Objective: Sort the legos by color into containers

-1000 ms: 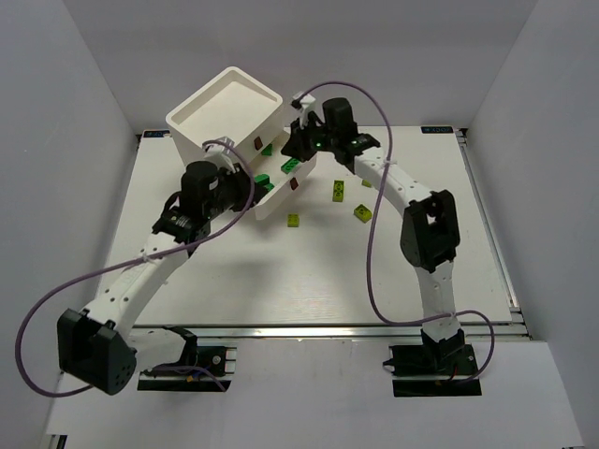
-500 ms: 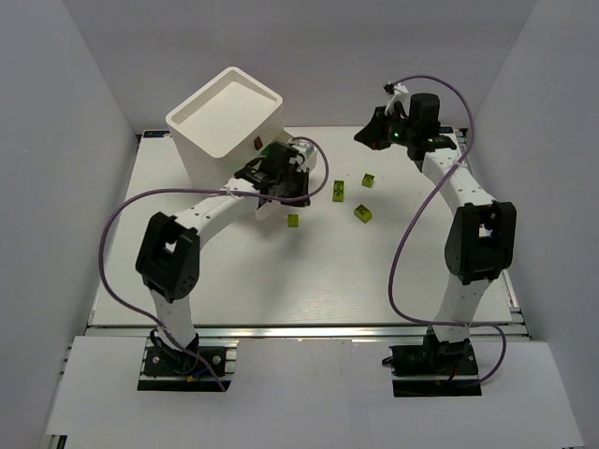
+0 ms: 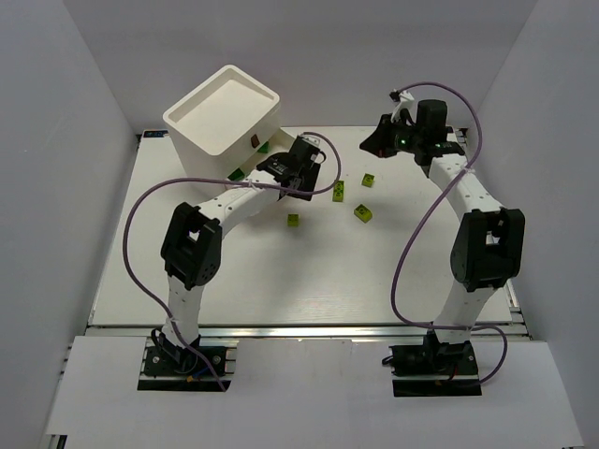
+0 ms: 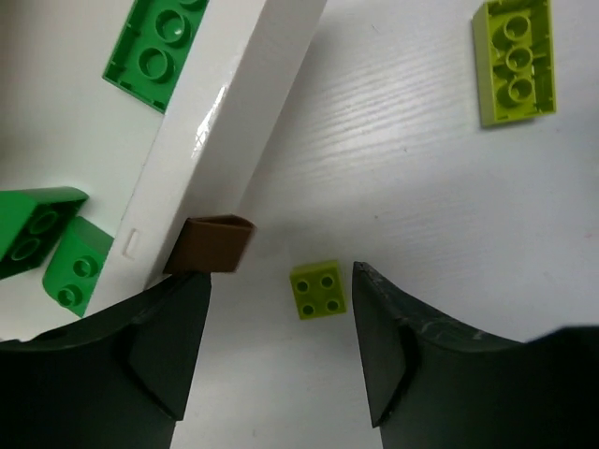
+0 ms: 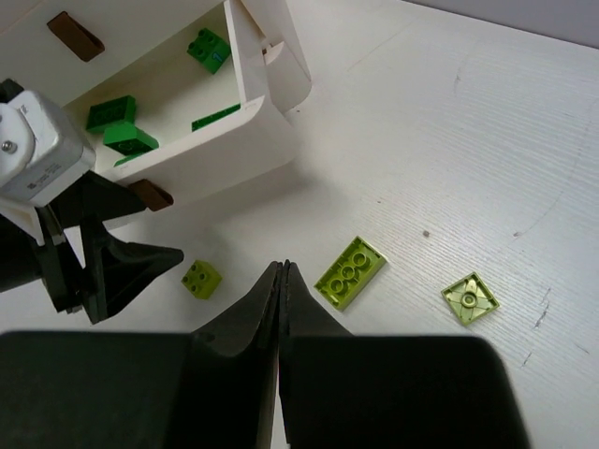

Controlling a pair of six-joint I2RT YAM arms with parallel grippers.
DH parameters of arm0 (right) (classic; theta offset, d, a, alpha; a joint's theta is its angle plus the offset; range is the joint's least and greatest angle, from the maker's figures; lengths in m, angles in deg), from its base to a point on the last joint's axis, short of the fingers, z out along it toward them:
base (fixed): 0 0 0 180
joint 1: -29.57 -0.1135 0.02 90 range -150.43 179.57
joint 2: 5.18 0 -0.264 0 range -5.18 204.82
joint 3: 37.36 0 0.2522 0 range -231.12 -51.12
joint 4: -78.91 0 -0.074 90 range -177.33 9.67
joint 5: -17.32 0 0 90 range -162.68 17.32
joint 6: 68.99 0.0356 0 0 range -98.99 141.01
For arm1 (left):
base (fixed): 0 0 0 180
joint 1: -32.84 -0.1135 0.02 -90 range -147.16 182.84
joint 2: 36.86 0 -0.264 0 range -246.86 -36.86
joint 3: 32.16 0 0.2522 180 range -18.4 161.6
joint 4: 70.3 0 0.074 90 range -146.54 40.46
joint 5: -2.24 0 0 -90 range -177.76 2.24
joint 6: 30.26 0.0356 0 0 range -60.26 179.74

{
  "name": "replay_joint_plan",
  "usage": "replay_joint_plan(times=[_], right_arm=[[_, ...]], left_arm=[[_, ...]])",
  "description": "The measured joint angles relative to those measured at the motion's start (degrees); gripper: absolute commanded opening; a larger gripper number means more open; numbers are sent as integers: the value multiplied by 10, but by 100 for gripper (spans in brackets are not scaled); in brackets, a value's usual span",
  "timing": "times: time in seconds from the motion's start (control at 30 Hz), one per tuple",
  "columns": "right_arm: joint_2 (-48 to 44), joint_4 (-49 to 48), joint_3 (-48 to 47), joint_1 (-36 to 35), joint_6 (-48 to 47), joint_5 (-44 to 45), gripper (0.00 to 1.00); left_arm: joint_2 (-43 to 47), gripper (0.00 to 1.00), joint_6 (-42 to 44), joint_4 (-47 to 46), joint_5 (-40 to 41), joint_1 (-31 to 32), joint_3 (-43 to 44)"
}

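So we're looking down at the table point(image 3: 309, 271), and the white drawer unit point(image 3: 225, 117) sits up around 11 o'clock. One drawer point(image 4: 234, 122) is pulled out, and a few green legos point(image 5: 122, 126) are lying inside it.

The left gripper point(image 4: 279, 318) hangs right at the drawer's front. Its fingers point(image 4: 168, 346) are spread well apart and have hold of nothing. The brown pull tab point(image 4: 215, 245) is just beside the left fingertip, at about 11 o'clock from the gap. We can't tell if they actually touch. A small yellow-green lego point(image 4: 316, 290) lies on the table, in line with the gap between the jaws. A longer yellow-green lego point(image 4: 515, 61) sits off at 1 o'clock, well apart.

The right gripper point(image 5: 283, 271) is up over the far side of the table, around 1 o'clock in the top view. Its jaws are pinched fully together with nothing between them.

In all we count four yellow-green legos point(image 3: 338, 191) loose on the table, between the two grippers and a bit nearer to us.
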Motion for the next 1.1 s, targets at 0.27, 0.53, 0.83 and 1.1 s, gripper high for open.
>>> replay_joint_plan(times=[0.27, 0.53, 0.83, 1.1], right_arm=[[-5, 4, 16, 8, 0, -10, 0], [-5, 5, 16, 9, 0, -12, 0], [-5, 8, 17, 14, 0, -13, 0], [-5, 8, 19, 15, 1, -17, 0]], left_arm=[[-41, 70, 19, -15, 33, -3, 33], [-65, 34, 35, -45, 22, -29, 48], [-91, 86, 28, -74, 57, -30, 71], [-91, 98, 28, -98, 116, -51, 71]])
